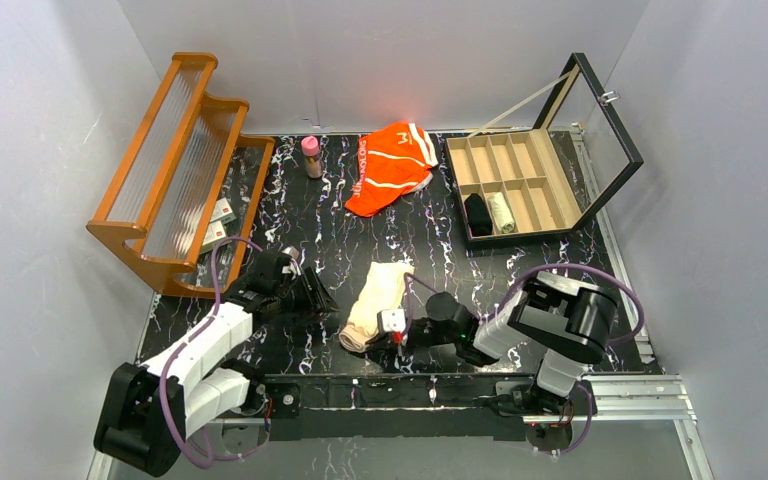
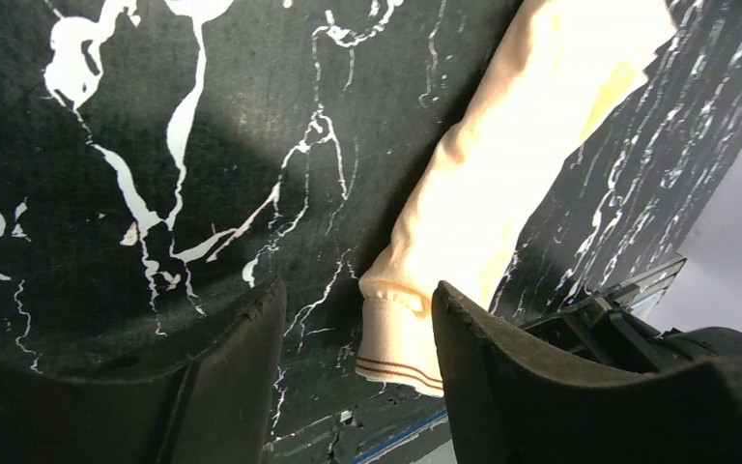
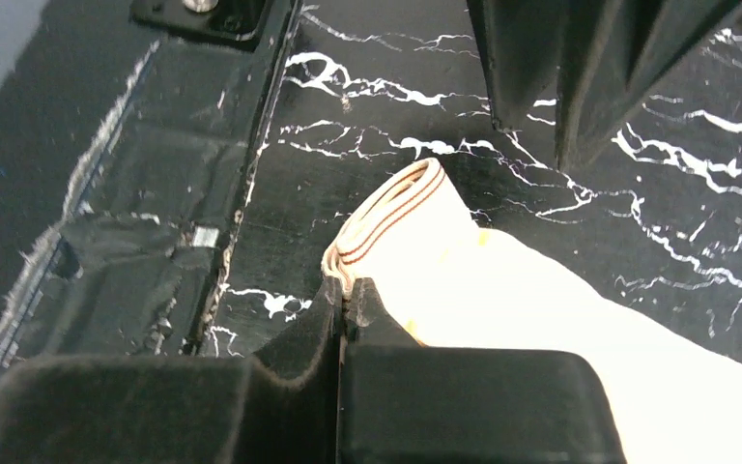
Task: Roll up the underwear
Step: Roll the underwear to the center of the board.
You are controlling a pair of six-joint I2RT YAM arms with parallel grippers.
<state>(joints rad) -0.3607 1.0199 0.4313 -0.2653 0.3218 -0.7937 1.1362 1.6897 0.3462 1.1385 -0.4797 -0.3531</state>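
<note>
The pale beige underwear (image 1: 375,303) lies folded into a long strip near the front of the black marbled table. Its brown-striped waistband end (image 3: 396,208) points at the front edge. My right gripper (image 3: 345,300) is shut on the edge of that waistband, seen from above as right gripper (image 1: 392,335). My left gripper (image 2: 357,329) stands open just left of the strip, the waistband end (image 2: 396,338) lying past its tips close to the right finger (image 2: 502,367). From above, the left gripper (image 1: 310,295) sits beside the cloth. The orange underwear (image 1: 392,165) lies spread at the back.
A wooden rack (image 1: 175,165) stands at the left with a pink bottle (image 1: 311,156) beside it. An open compartment box (image 1: 515,185) at the back right holds a black roll and a pale roll. A metal rail (image 1: 460,390) runs along the front edge.
</note>
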